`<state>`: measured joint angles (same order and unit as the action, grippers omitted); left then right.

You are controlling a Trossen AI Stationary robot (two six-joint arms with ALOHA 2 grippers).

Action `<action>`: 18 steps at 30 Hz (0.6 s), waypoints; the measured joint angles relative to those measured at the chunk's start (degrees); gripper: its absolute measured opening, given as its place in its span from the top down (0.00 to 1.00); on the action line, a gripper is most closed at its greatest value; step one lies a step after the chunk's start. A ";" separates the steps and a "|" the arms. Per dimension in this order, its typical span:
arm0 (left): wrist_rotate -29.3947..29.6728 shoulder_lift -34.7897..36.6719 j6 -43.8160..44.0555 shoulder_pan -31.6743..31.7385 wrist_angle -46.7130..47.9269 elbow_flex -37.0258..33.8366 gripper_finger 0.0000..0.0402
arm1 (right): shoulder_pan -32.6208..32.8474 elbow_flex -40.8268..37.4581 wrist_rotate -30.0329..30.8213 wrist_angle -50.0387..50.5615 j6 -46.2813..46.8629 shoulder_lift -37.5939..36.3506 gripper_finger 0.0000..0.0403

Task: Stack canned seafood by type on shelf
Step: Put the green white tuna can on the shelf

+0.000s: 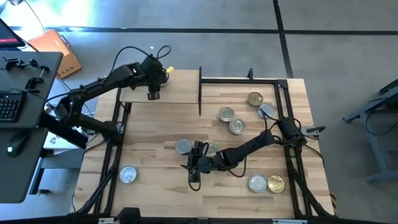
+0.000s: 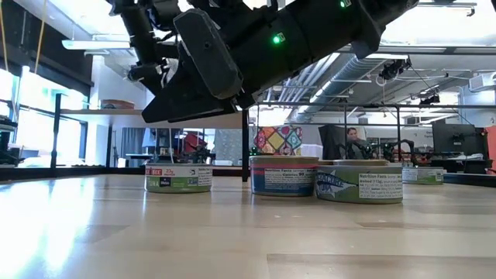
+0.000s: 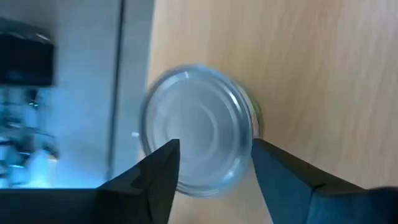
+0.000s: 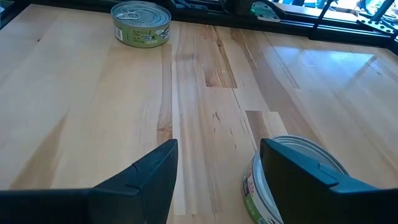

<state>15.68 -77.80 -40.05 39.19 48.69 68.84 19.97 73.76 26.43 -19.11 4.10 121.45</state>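
Overhead, left gripper (image 1: 153, 94) hangs over the shelf (image 1: 180, 87), near the middle of its length, with a silver-topped tin just beneath its tips. Right gripper (image 1: 194, 169) sits low over the middle of the table (image 1: 155, 155); a silver tin (image 1: 183, 147) lies just beyond it and a second one close alongside. Farther from it, three tins cluster with another (image 1: 265, 111) near the right arm's base, two more (image 1: 266, 183) sit at the near right, and one (image 1: 128, 175) stands alone at the near left.

Level across the table, dark arm housing fills the upper part, with several labelled tins (image 2: 284, 176) standing in a row behind it.

From the left wrist, the fingers stand spread either side of a silver tin (image 3: 198, 127) on the shelf board; contact can't be told.

From the right wrist, the fingers are apart and empty, a tin (image 4: 292, 180) just beside one finger and another (image 4: 141, 23) well ahead.

Progress looks early: one tin on the shelf, nine or so still scattered, no stack by type visible.
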 joint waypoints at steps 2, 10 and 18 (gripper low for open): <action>-3.20 -0.38 0.65 1.68 0.40 0.00 0.58 | 0.00 0.00 -0.01 0.00 0.00 -0.01 0.45; -7.43 -2.82 0.98 4.63 -0.22 0.17 0.72 | 0.00 0.00 -0.01 0.00 -0.01 -0.01 0.45; -7.49 -3.36 0.76 4.62 -2.38 0.15 0.75 | 0.00 0.00 -0.02 0.00 -0.02 -0.01 0.45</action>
<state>8.19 -81.17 -39.28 43.81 46.30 68.99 19.97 73.76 26.41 -19.11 4.08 121.44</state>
